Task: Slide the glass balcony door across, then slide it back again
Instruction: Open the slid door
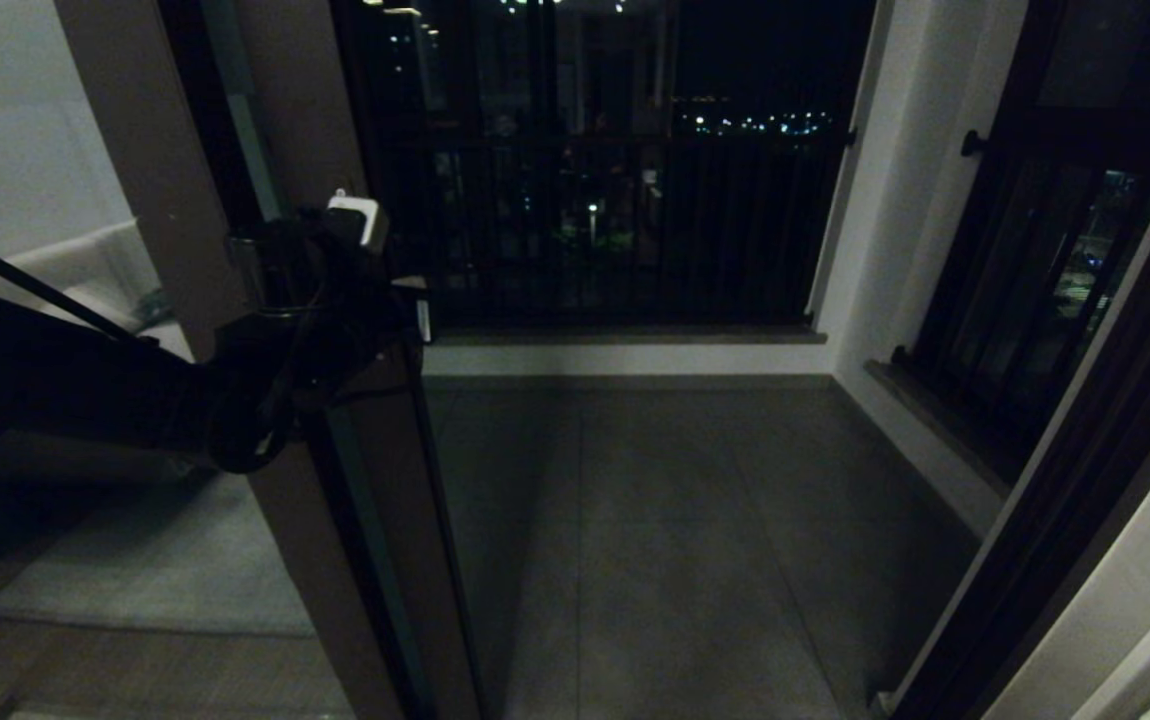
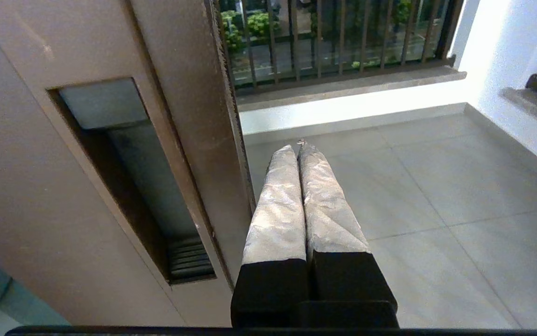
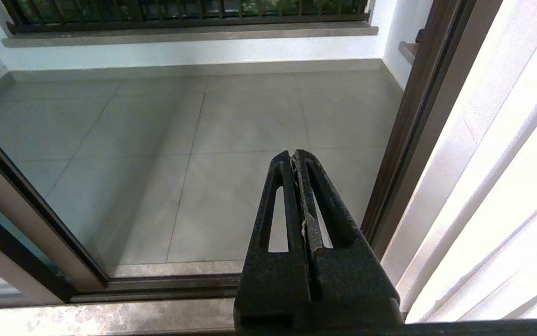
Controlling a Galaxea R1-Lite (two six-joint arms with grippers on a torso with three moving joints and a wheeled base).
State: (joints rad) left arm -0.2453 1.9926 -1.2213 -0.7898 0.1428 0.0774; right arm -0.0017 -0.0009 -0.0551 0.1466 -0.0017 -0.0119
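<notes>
Brown-framed glass balcony door (image 2: 189, 140), one panel, stands at your left, its one recessed handle (image 2: 133, 186) facing you. Left tool (image 2: 299, 148): fingers pressed together, holding nothing, just beside the door's edge. Right tool (image 3: 295, 156): also closed, empty, parked low over the tiled floor (image 3: 231, 121).

The glass balcony door (image 2: 189, 107) has a dark brown frame, and its recessed handle (image 2: 133, 186) is grey-green inside with a black ribbed strip at one end. The left end effector (image 2: 299, 147) has crinkled silver fingers on a black base; the right end effector (image 3: 295, 154) is plain black. The floor (image 3: 231, 121) is pale grey tile with thin grout lines, the railing (image 2: 334, 42) black bars, the wall (image 3: 194, 56) white.
</notes>
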